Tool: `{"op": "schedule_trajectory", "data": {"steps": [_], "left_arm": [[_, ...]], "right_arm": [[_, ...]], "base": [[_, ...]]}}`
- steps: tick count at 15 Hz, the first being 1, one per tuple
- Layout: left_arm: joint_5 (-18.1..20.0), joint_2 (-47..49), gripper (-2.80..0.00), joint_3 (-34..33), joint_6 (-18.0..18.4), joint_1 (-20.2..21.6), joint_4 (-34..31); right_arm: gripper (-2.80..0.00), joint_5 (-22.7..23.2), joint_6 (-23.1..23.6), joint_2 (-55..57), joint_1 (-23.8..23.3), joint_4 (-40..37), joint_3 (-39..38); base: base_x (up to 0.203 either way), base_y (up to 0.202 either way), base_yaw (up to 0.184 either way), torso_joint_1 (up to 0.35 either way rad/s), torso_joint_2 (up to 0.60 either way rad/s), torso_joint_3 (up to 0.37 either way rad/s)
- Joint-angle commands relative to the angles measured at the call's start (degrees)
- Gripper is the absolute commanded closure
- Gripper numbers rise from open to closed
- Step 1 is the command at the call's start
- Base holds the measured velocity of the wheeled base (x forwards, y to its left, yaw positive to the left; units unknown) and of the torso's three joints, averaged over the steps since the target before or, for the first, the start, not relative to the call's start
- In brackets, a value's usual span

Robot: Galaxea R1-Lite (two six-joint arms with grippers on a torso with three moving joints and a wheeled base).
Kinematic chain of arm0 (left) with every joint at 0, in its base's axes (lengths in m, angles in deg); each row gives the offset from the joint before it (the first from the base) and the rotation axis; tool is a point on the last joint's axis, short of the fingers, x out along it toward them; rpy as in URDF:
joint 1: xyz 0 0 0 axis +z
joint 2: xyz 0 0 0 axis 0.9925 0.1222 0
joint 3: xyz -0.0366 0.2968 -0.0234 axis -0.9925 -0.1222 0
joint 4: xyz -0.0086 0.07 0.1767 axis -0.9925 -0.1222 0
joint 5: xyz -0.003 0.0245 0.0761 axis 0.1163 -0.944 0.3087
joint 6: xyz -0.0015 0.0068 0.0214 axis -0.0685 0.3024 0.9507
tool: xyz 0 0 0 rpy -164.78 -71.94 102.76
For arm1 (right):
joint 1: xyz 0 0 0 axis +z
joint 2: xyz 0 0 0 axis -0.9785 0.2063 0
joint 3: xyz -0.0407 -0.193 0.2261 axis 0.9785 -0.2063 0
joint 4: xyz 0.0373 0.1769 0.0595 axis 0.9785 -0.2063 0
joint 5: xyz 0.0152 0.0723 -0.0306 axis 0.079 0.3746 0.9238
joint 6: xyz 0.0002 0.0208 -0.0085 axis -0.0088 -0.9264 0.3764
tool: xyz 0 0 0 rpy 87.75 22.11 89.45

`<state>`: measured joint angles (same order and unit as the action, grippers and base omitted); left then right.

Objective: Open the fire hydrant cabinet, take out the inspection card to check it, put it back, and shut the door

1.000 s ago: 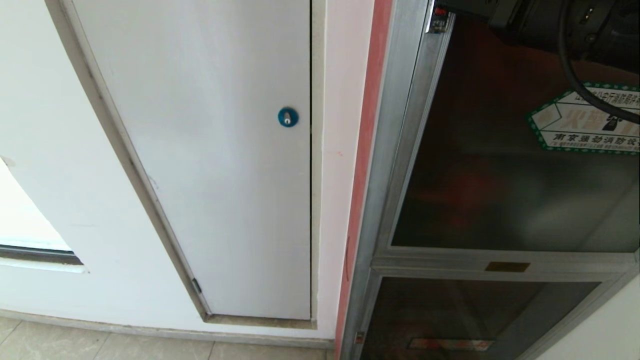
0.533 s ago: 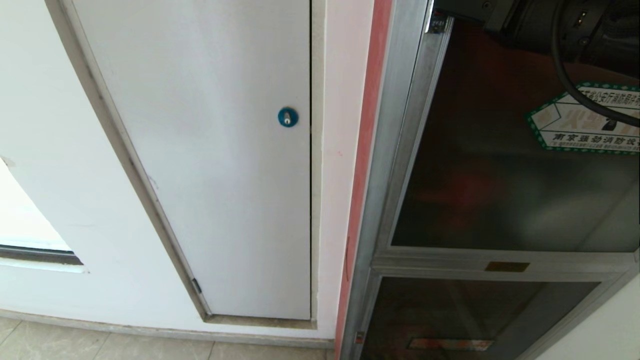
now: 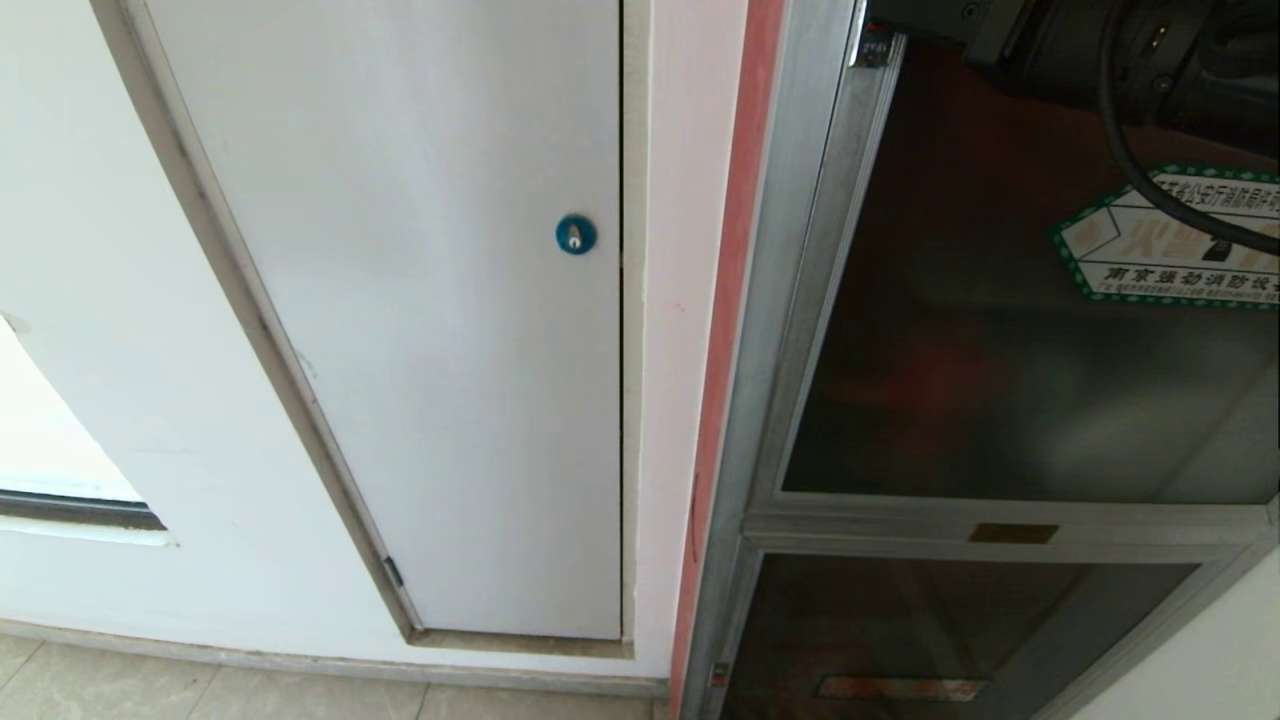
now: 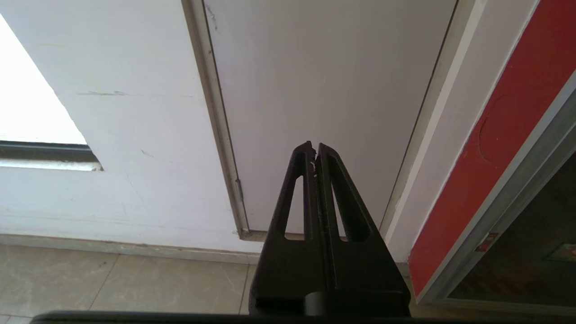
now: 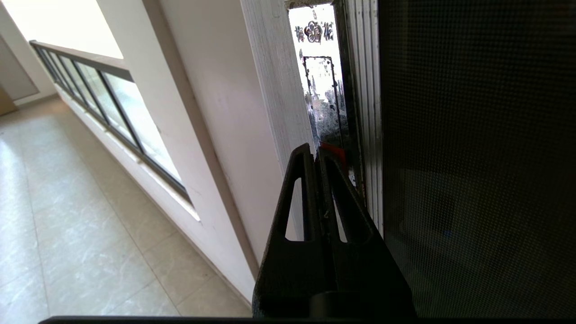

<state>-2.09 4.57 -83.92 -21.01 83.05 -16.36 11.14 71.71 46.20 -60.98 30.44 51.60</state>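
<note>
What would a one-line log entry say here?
right gripper: shut, at silver-framed tinted-glass door edge | left gripper: shut, idle | card: unseen

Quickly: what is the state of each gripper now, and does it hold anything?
Left gripper: shut, holding nothing.
Right gripper: shut, holding nothing, tips at the door edge.

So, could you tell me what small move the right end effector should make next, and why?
Probably work the door latch's red tab a little: the right end effector, shut, has its tips at that tab, on the metal latch in the fire hydrant cabinet door's aluminium frame, and the door looks shut.
</note>
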Motion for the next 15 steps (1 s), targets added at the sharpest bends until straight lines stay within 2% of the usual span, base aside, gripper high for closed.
{"op": "schedule_trajectory", "data": {"steps": [1, 15], "left_arm": [[-0.04, 0.03, 0.00, -1.14, -0.02, 0.01, 0.03], [-0.04, 0.08, 0.00, -1.14, -0.02, 0.01, 0.03]], "right_arm": [[0.00, -0.03, -0.15, 0.08, 0.02, 0.10, -0.14], [0.00, -1.79, -0.15, -1.94, 0.03, 0.10, -2.72]], "base": [[0.000, 0.000, 0.000, 0.000, 0.00, 0.000], [0.000, 0.000, 0.000, 0.000, 0.00, 0.000]]}}
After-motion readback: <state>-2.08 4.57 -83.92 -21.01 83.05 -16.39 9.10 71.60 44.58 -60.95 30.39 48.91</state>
